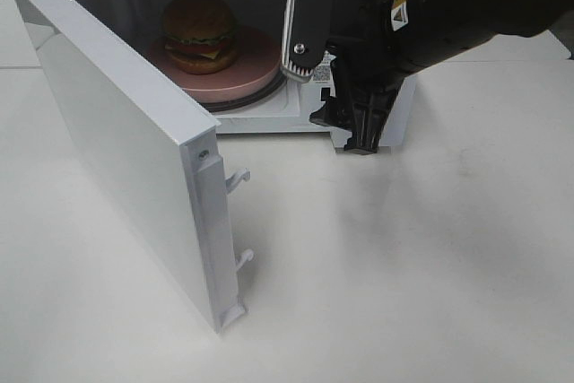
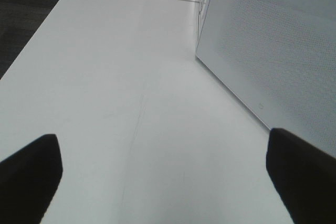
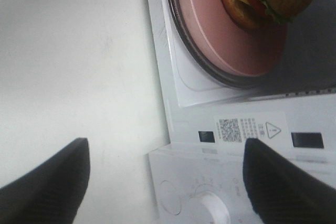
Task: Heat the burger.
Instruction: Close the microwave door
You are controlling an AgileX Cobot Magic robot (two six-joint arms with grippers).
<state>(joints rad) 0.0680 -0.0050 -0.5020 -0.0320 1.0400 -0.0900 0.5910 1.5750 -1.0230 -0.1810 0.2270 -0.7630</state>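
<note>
– Where's the burger (image 1: 199,31) at?

– Inside the microwave (image 1: 269,118), sitting on the pink plate (image 1: 256,69). I'd say the loading is done. The door (image 1: 117,132) stands wide open, swung out toward the near left.

– And the grippers?

– The right gripper (image 3: 165,150) hovers in front of the microwave's right end, just off the control panel. Its jaws are spread wide and have hold of nothing. The left gripper (image 2: 164,140) is just as wide and empty. It hangs low over the table (image 1: 430,266) beside a white perforated panel, which I take for part of the microwave or its door.

– So what's next?

– Shutting the door, by my reckoning. That calls for a push on its outer face, swinging it round to the far right until the latches catch. Only then is the dial (image 3: 210,205) worth turning.
</note>
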